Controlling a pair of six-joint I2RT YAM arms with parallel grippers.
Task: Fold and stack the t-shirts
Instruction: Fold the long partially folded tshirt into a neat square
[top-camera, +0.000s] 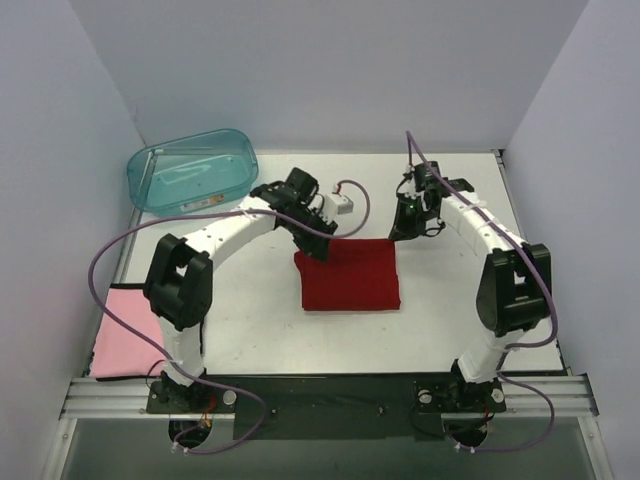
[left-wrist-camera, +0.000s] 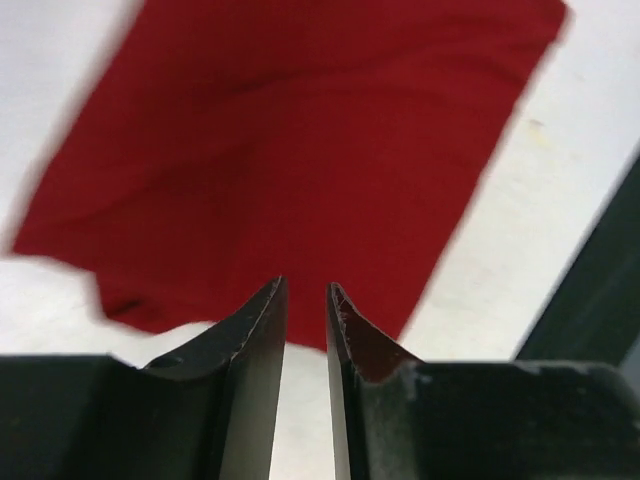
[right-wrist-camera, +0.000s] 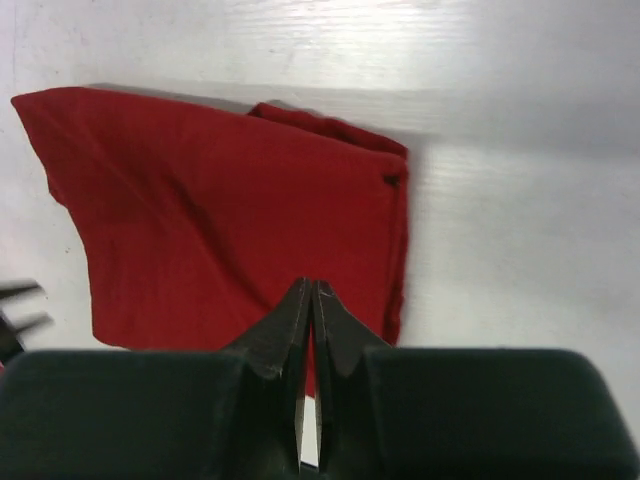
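From above: dark red cloth t-shirt (top-camera: 350, 276), folded to a neat rectangle, lying in the middle of the white desk (top-camera: 250, 330), slightly wider left-to-right than deep. Left fingers (top-camera: 322, 243) poised over its far left corner. Right fingers (top-camera: 405, 228) just beyond its far right corner, apart from the cloth. Plain pale pink cloth t-shirt (top-camera: 122, 345) flat at the near left corner, well apart from the red one and much closer to the left arm's base. Translucent teal plastic tub (top-camera: 192, 170) at the far left corner.

Left wrist: fingers (left-wrist-camera: 262, 322) parted by a narrow slit, holding nothing. Red cloth spread straight ahead and below.

Right wrist: fingers (right-wrist-camera: 292, 318) pressed together, empty. Red fold ahead, mostly to the left.

Likely hinge of the coming move: red shirt in the middle, so within both arms' reach.
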